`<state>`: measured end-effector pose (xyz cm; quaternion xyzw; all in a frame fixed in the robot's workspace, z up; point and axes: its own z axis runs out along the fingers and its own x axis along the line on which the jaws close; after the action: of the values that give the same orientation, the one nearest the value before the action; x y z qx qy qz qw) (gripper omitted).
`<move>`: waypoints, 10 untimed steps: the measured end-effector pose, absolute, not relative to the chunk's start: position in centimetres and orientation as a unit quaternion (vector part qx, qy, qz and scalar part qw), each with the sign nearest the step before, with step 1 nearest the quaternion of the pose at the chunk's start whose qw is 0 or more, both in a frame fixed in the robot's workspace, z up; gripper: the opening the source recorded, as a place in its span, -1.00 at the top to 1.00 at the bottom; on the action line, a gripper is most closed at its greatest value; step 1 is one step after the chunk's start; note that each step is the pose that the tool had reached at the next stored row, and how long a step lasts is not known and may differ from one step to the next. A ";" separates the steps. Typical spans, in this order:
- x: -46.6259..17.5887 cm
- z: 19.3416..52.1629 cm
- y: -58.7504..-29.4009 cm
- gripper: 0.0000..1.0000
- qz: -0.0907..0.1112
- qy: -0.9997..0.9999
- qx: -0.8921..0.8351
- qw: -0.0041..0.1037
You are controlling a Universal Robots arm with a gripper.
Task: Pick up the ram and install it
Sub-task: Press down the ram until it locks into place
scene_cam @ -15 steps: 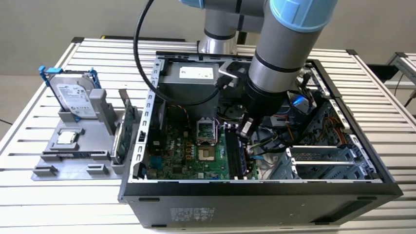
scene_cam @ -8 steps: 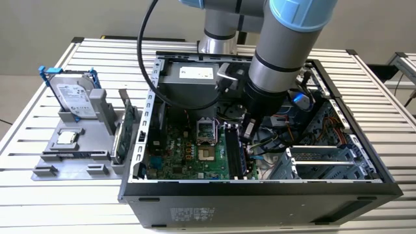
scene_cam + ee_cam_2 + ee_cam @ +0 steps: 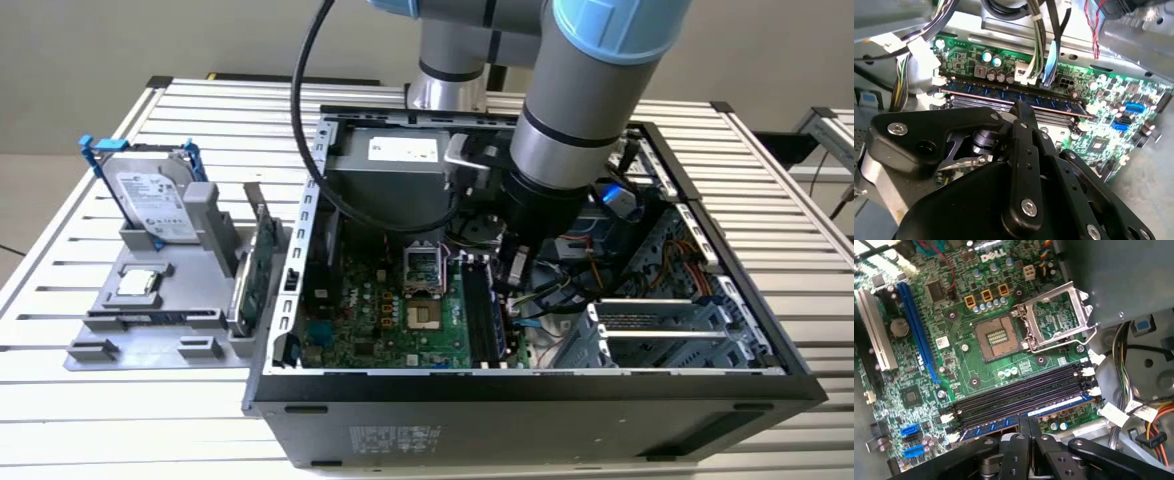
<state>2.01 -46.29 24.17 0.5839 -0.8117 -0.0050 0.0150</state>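
In the exterior view, starting from that view's left, a grey holder (image 3: 134, 300) carries a hard drive (image 3: 150, 205) in a blue frame, with a green card (image 3: 260, 255) standing on edge at the holder's right side. Next comes the open computer case (image 3: 534, 400) with the motherboard (image 3: 374, 310) lying flat on its floor. Right of the board's centre the gripper (image 3: 511, 285) reaches straight down into the case, over the memory slots. In both wrist views the ram (image 3: 1064, 405) stands on edge in the outermost slot, the one farthest from the processor socket (image 3: 996, 337). The neighbouring slots (image 3: 1019, 390) are empty. The stick lies directly under the gripper (image 3: 1029, 424), whose tips meet its upper edge near mid-length. The stick's long axis runs parallel to the slot rows and, by the spread of the linkage, along the direction in which the jaws close rather than across it. The fingers are drawn together with no gap showing and hold nothing; judged from this, they bear down on the stick rather than clamp it. Whether the end latches have closed cannot be told. White labels sit on the hard drive, the power supply (image 3: 394, 160) and the case front. The board carries white lettering, and none of it is transcribed here.
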 end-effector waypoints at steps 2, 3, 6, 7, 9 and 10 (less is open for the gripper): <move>2.0 24.2 -46.3 1.00 -0.005 -0.802 0.597 0.015; 2.0 24.2 -46.3 1.00 -0.005 -0.798 0.603 0.015; 2.0 24.2 -46.3 1.00 -0.004 -0.785 0.619 0.015; 2.0 24.2 -46.3 1.00 -0.004 -0.780 0.625 0.015; 2.0 24.2 -46.3 1.00 -0.004 -0.778 0.627 0.015; 2.0 24.2 -46.3 1.00 -0.004 -0.778 0.628 0.015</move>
<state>2.01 -46.26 24.17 0.6277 -0.7783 -0.0042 0.0153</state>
